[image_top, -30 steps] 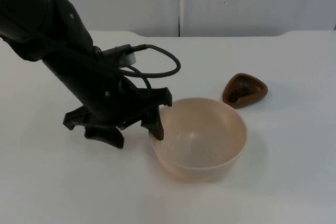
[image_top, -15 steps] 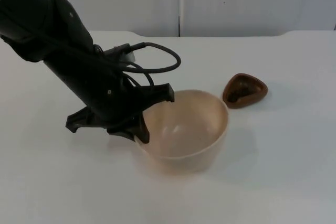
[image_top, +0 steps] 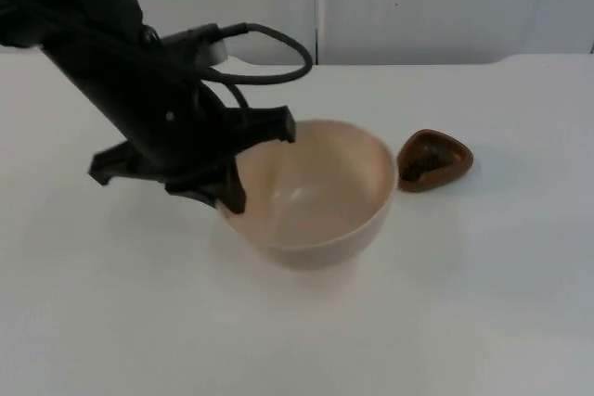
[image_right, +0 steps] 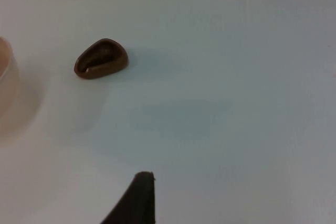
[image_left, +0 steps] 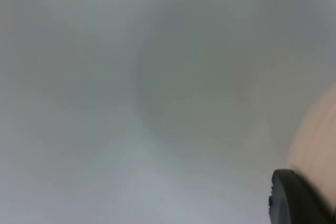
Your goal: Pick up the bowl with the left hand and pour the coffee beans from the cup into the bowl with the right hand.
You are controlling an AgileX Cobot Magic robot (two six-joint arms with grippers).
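Bowl point(image_top: 311, 194): pale beige, round and deep, sitting nearest in the top view at the middle of the white table point(image_top: 483, 303). It is tilting, its open mouth leaning toward the partition and to the picture's right, its underside showing toward the near edge. A soft shadow is lying on the table beneath it, so it is hanging slightly off the surface. The inside is looking bare. A strip of its beige outer wall point(image_left: 315, 140) is showing in the left wrist view, and an edge of it point(image_right: 4, 72) in the right wrist view.

Left gripper point(image_top: 232, 169): black, clamping the bowl's rim on the side at the picture's left. One finger is reaching down the outer wall, the other is sitting against the inner wall; both are touching the bowl. The left arm is slanting up from there toward the picture's upper left corner. In the left wrist view one black fingertip point(image_left: 294, 198) is pressing against the beige wall.

Cup point(image_top: 432, 159): small, dark brown, rounded-triangular, standing on the table just beyond and to the right of the bowl, close beside its rim. Dark contents are lying inside; whether they are beans cannot be told. In the right wrist view it point(image_right: 101, 58) is standing alone on the white surface.

Right gripper: waiting well back from the cup, one black fingertip point(image_right: 137, 200) showing in the right wrist view; whether its fingers are apart or together cannot be told.

Grey partition wall point(image_top: 445, 2): closing the table's far edge.
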